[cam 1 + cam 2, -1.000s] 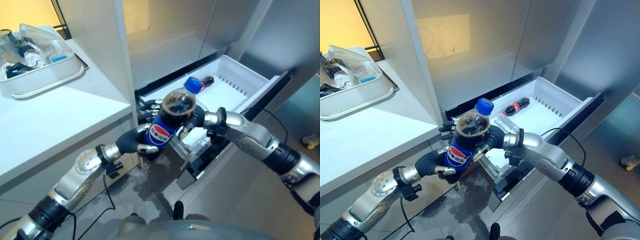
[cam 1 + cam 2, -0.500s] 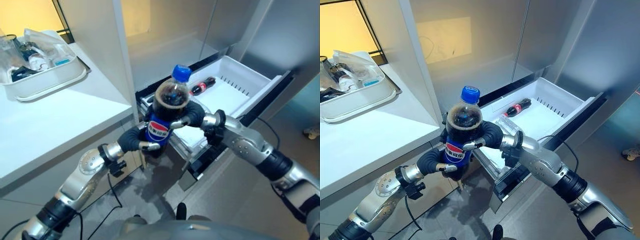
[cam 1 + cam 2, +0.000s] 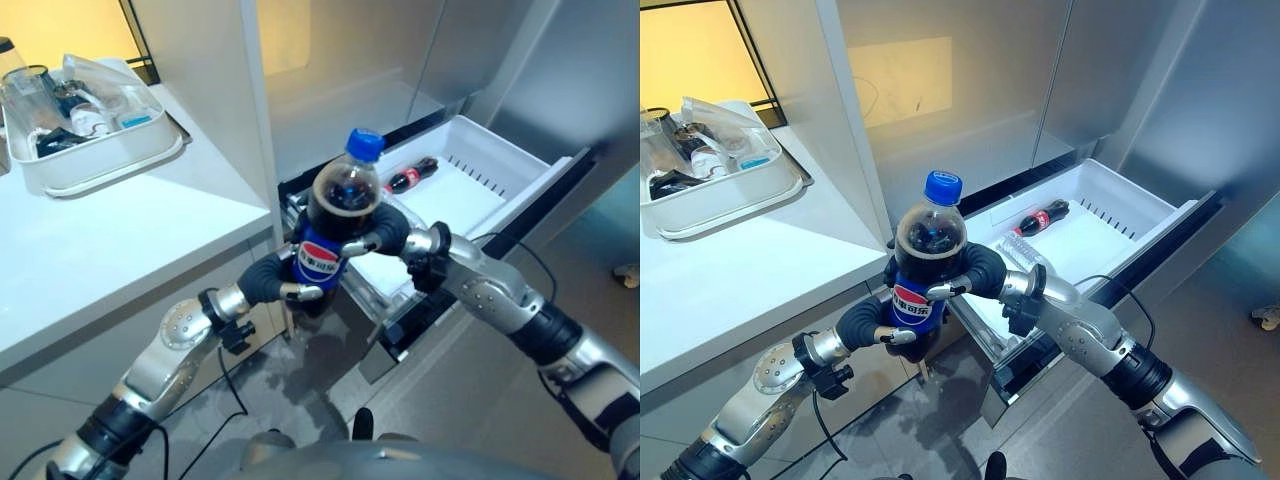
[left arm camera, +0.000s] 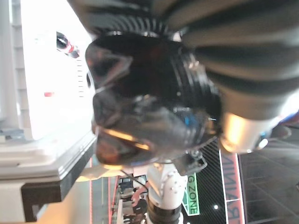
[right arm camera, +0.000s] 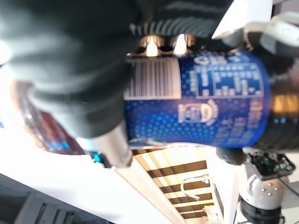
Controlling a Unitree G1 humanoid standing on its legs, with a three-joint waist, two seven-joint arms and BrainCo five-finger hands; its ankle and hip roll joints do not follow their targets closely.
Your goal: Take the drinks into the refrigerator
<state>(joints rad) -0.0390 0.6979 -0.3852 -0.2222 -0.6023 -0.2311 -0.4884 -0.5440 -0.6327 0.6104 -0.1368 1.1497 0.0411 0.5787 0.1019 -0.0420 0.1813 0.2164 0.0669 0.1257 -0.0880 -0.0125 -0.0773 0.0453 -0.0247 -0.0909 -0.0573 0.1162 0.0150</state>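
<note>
A large cola bottle with a blue cap and a blue label stands upright in the air, in front of the open white refrigerator drawer. My left hand is curled round its lower part at the label. My right hand is curled round its middle from the other side. The left wrist view looks up at the bottle's dark base. Inside the drawer lie a small cola bottle with a red label and a clear water bottle.
A white counter stands at the left, with a white tray of several items at its back. A tall grey panel rises between the counter and the refrigerator. Grey floor lies below the drawer.
The bottle has gone from tilted toward the camera to upright and risen a little, my left hand staying on it and my right hand, open before, closing on it. The view has shifted slightly.
</note>
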